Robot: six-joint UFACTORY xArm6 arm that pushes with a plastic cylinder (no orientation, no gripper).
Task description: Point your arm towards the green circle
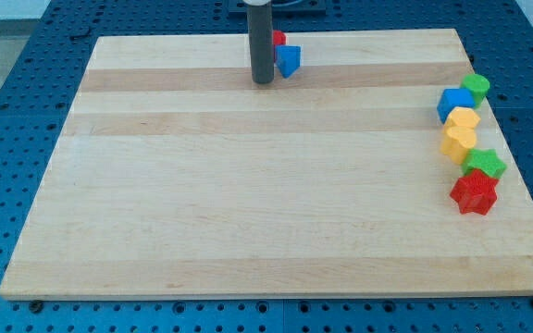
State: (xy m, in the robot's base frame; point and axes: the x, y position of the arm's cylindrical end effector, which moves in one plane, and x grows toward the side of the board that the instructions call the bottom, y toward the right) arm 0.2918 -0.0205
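Tip (263,81) of my rod, an end effector with no jaws and holding nothing, rests near the bench's (248,213) top edge beside a blue block (289,61); green circle (476,88) lies well apart, far right.

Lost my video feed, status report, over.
My tip at view's top, beside blue block. Green circle far right, untouched. Path along top clear.

The worktop (248,203) was pale wood, smooth and matt, with visible grain bands. The rod (262,46) looked dark matt metal or plastic. The green circle (476,87) seemed smooth plastic.
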